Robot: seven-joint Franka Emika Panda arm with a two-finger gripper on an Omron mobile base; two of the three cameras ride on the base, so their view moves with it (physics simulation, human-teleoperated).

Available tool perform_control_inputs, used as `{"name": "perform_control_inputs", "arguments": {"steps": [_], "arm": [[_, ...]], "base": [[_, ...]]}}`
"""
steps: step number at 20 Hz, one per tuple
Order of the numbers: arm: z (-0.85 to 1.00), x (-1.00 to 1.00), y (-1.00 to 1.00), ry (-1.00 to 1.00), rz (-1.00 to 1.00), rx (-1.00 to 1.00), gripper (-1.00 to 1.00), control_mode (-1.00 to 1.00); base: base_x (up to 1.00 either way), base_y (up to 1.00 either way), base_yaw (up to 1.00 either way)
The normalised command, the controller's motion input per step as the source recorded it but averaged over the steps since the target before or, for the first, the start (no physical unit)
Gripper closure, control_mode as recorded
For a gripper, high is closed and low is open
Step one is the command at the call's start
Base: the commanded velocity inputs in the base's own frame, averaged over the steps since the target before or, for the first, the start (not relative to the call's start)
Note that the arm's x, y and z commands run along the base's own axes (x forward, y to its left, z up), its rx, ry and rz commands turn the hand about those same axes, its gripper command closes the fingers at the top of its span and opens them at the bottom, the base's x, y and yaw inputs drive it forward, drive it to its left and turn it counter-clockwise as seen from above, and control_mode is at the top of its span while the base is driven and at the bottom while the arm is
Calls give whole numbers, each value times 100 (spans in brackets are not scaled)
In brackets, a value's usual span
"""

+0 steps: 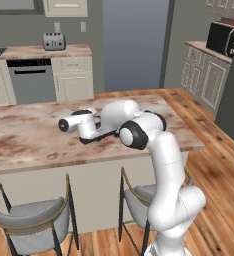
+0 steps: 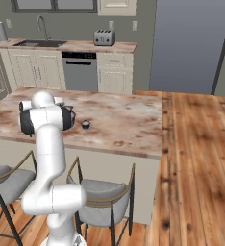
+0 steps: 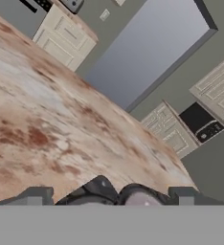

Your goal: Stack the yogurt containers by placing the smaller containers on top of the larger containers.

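Gripper (image 3: 106,200) jaws spread wide, holding the larger dark tub; the tiny tub (image 2: 86,124) sits apart on the island counter (image 2: 129,120), 1 tub left unstacked.

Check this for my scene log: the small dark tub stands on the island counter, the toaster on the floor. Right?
No. The toaster stands on the back counter, not the floor, as the right base view shows; the small dark tub is on the island counter.

Arm (image 1: 164,165) folded low, jaws apart
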Motion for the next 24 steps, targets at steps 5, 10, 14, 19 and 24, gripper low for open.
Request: {"name": "perform_control_inputs", "arguments": {"steps": [5, 10, 14, 19, 24], "arm": [[28, 0, 0, 0, -3, 0, -100, -100], [61, -5, 0, 0, -3, 7, -100, -100], [75, -6, -3, 0, -1, 11, -100, -100], [68, -20, -7, 0, -1, 11, -100, -100], [54, -31, -23, 4, -3, 12, -100, -100]], "base": [[0, 0, 0], [0, 0, 0], [0, 0, 0], [0, 0, 0], [0, 0, 0]]}}
